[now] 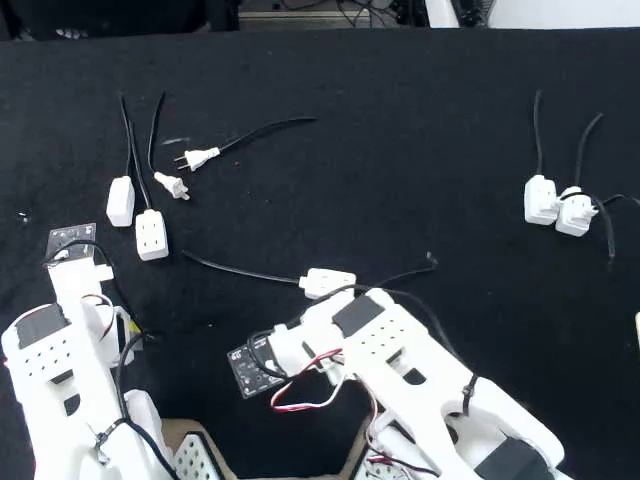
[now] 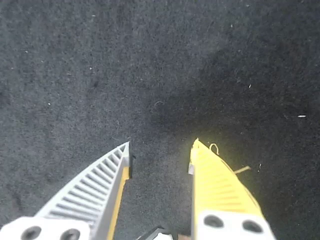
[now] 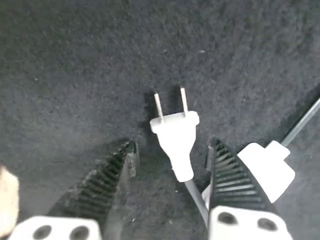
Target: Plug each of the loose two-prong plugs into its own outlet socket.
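A white two-prong plug [image 3: 174, 135] lies flat on the black cloth between the fingers of my open right gripper [image 3: 172, 145], prongs pointing away from the wrist. A white outlet socket [image 3: 266, 167] on a cord lies just outside one finger; it is the socket [image 1: 328, 282] at the tip of the right arm [image 1: 385, 345]. Two more loose plugs [image 1: 200, 158] [image 1: 172, 186] lie at the far left above two free sockets [image 1: 120, 201] [image 1: 152, 235]. My left gripper [image 2: 161, 144] is open over bare cloth, nothing between its fingers.
Two sockets with plugs seated in them [image 1: 541, 200] [image 1: 575, 213] lie at the right, cords trailing back. Black cords [image 1: 240, 270] cross the cloth mid-table. The left arm [image 1: 60, 340] stands at the near left, just below the free sockets.
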